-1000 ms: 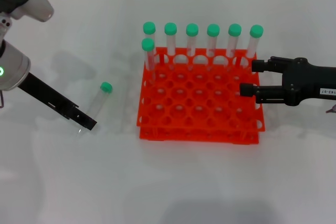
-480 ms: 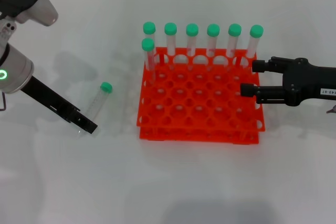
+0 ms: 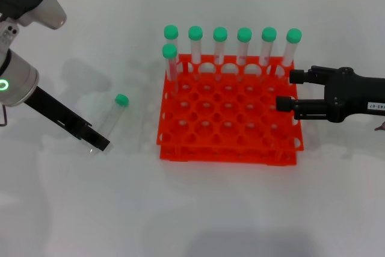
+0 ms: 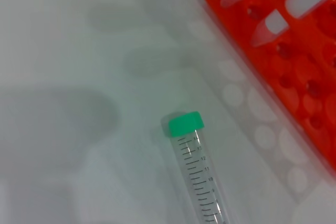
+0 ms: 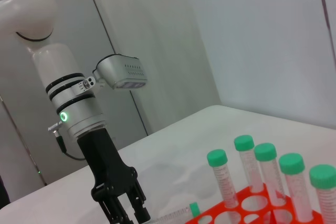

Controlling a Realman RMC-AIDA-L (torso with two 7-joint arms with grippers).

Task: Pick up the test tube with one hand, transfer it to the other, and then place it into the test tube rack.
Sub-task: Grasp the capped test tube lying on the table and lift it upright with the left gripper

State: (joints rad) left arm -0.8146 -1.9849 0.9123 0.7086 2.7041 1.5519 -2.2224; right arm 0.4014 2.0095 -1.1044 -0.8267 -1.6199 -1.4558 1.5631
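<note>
- White tabletop [image 3: 198, 209] carries the work, with a pale wall behind it; seven capped tubes [image 3: 243, 46] stand in the far rows of the rack [image 3: 228, 115].
- Tube [image 3: 111, 115]: lying on the table on the robot's left, well apart from the rack, green cap pointing away from the robot. Left wrist view shows it flat on the surface, graduations visible, nothing touching the cap end.
- Left gripper [image 3: 96, 142]: low over the table at the tube's clear lower end. Right wrist view shows its fingers [image 5: 113, 211] pointing down at the table. They are partly spread, not closed on the tube.
- Right gripper [image 3: 283, 91]: hovers at the rack's right edge, claw spread with a clear gap between the two fingers, holding nothing.
- Done so far, as judged: approach to the tube only. The tube rests on the table, so the pick-up is not complete.
- Left to do: secure and lift the tube, hand it across to the right gripper, then seat it in a free hole. Many holes in the near rows are vacant.
- Risk noted: a slim round tube may roll or slip if gripped near its end; the standing tubes crowd the far rows.
</note>
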